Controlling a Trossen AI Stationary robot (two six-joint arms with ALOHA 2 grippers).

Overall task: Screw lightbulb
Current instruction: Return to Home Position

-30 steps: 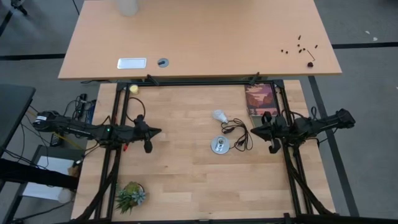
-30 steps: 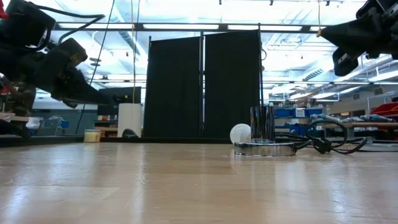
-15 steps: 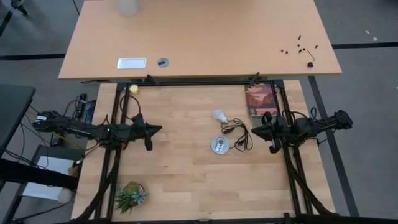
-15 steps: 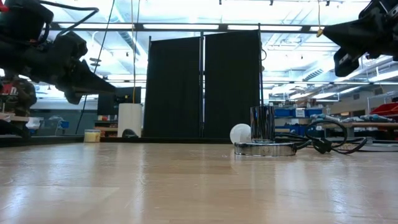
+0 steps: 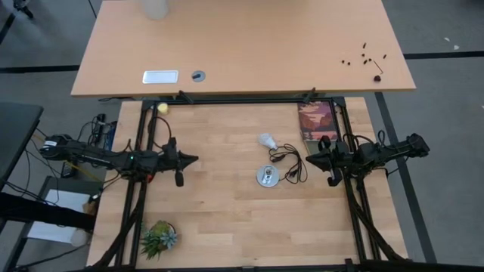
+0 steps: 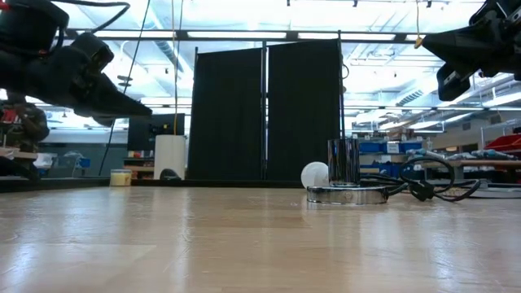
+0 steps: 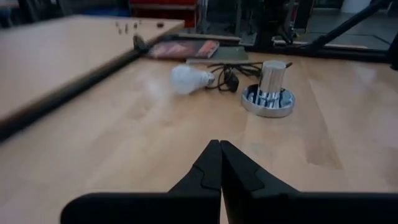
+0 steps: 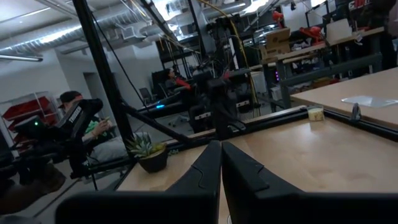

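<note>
The white lightbulb [image 5: 265, 140] lies on its side on the wooden table, its screw base toward the black cord [image 5: 290, 162]; the left wrist view shows the lightbulb [image 7: 188, 79] too. Just nearer stands the round silvery socket [image 5: 266, 176], upright on its disc base [image 7: 268, 103]. My left gripper [image 5: 193, 159] hovers shut over the table's left part, pointing at them, well short of both. My right gripper [image 5: 308, 160] hovers shut at the right, just beyond the cord, tipped slightly upward. Neither holds anything.
A dark book [image 5: 316, 119] lies at the far right of the table. A small potted plant [image 5: 159, 237] stands at the near left corner, and a small yellow cylinder [image 5: 162, 108] at the far left. A second, larger table [image 5: 242, 45] stands behind. A person [image 8: 74, 102] sits beyond the table's left side.
My left gripper has tipped and rolled a little at the wrist while staying in place above the table's left part. It stays shut. The bulb, socket and right arm have kept still.
</note>
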